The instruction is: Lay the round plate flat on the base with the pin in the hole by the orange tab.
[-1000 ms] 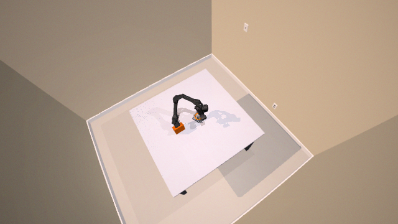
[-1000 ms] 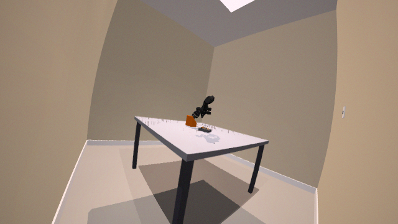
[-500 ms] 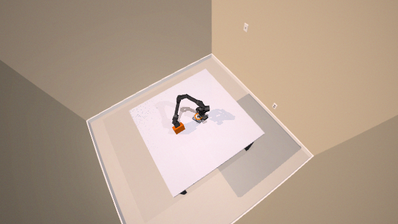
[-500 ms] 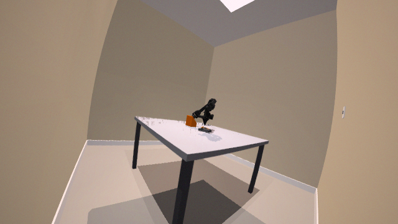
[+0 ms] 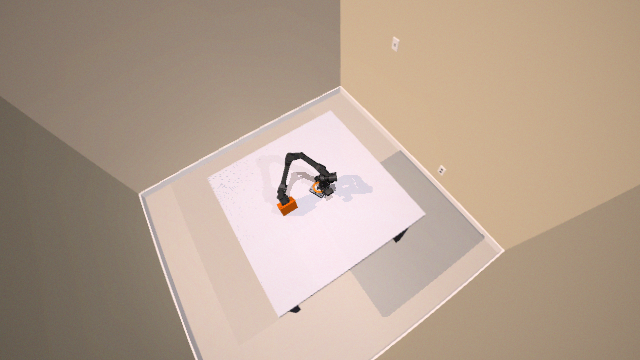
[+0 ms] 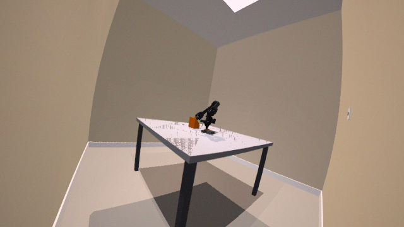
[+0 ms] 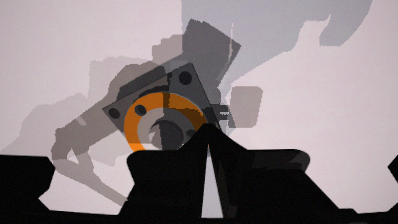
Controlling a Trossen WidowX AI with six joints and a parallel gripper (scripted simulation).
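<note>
My black pincer [image 7: 208, 131], clenched on nothing, hangs at the round orange plate [image 7: 150, 116] on its dark square base [image 7: 192, 90]. Seating looks undone; turning remains.

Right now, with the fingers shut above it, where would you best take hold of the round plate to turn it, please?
Probably the orange tab jutting from the plate rim, out of sight in the wrist view. The plate lies low on the square base, so come from above; the gripper is shut and must open first.
</note>
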